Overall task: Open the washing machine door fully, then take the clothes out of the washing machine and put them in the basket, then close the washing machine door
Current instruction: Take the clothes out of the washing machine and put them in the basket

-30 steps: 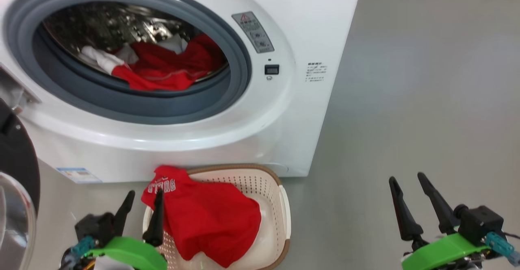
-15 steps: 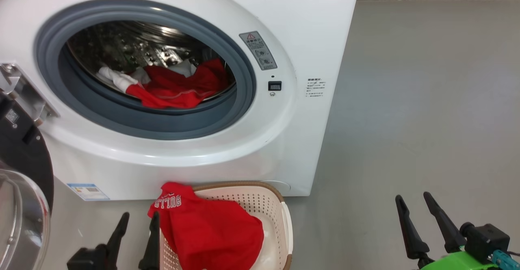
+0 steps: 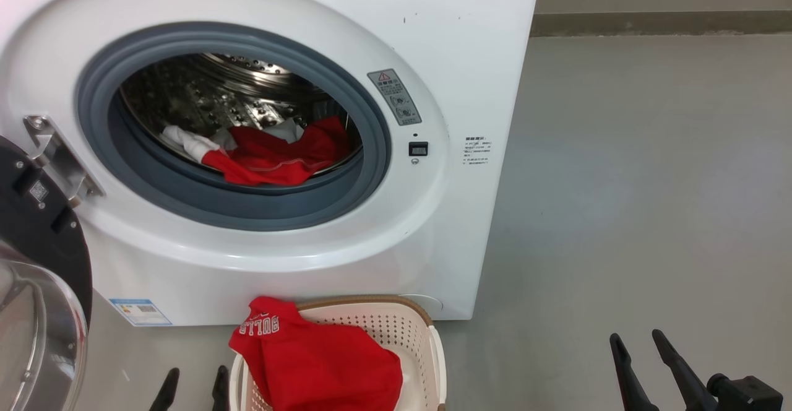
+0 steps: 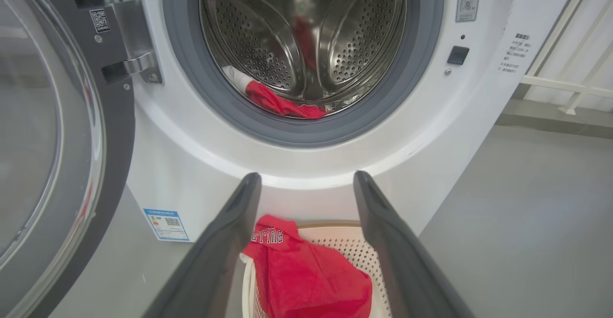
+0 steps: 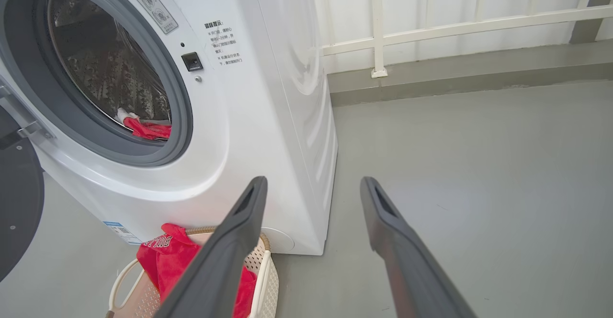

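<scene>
1. The left gripper (image 4: 306,179) is spread wide and holds nothing; the basket (image 4: 352,248) with a red jersey (image 4: 306,275) sits just ahead of it.
2. The right gripper (image 5: 312,181) is parted and empty, with the basket to its left.
3. More clothes (image 3: 272,151) lie in the washing machine (image 3: 433,231) beyond the left gripper, and the door (image 3: 43,237) stands open on its left.

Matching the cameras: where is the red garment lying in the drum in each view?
Head view: red garment left of centre.
Left wrist view: red garment upper centre.
Right wrist view: red garment left, mid-height.
Shared landmark: black latch socket right of it.
</scene>
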You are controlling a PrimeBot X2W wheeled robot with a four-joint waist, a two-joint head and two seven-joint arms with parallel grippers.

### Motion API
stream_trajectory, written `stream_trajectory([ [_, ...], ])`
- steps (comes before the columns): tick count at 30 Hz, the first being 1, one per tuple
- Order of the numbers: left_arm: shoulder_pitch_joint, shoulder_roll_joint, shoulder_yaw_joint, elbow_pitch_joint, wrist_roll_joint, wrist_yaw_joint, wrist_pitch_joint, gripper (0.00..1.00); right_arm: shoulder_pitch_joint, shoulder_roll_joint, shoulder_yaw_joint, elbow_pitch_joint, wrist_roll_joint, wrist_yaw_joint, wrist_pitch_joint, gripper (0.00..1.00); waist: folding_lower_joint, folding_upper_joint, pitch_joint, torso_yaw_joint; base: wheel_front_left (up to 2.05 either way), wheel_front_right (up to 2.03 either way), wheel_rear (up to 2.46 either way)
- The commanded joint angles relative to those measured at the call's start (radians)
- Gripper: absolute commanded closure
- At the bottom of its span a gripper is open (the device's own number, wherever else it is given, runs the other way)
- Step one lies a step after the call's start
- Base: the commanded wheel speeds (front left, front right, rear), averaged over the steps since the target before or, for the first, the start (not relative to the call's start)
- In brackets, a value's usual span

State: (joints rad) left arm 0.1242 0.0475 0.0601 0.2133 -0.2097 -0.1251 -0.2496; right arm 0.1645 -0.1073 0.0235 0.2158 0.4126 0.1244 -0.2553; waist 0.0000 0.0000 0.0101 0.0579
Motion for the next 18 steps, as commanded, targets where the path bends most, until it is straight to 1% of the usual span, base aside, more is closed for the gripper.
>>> stream_trajectory([
  [1, -0.011, 0.004, 0.038, -0.034, 0.007, -0.006, -0.012, 0.00, -0.011, -0.020, 0.018, -0.028, -0.001, 0.006, -0.006, 0.00, 0.0000, 0.0000, 0.001, 0.000, 0.00, 0.00, 0.00],
  [18, -0.006, 0.003, 0.022, -0.067, -0.022, 0.019, -0.012, 0.00, -0.024, -0.019, 0.015, -0.029, -0.004, 0.006, -0.006, 0.00, 0.0000, 0.0000, 0.021, -0.006, 0.00, 0.00, 0.00],
])
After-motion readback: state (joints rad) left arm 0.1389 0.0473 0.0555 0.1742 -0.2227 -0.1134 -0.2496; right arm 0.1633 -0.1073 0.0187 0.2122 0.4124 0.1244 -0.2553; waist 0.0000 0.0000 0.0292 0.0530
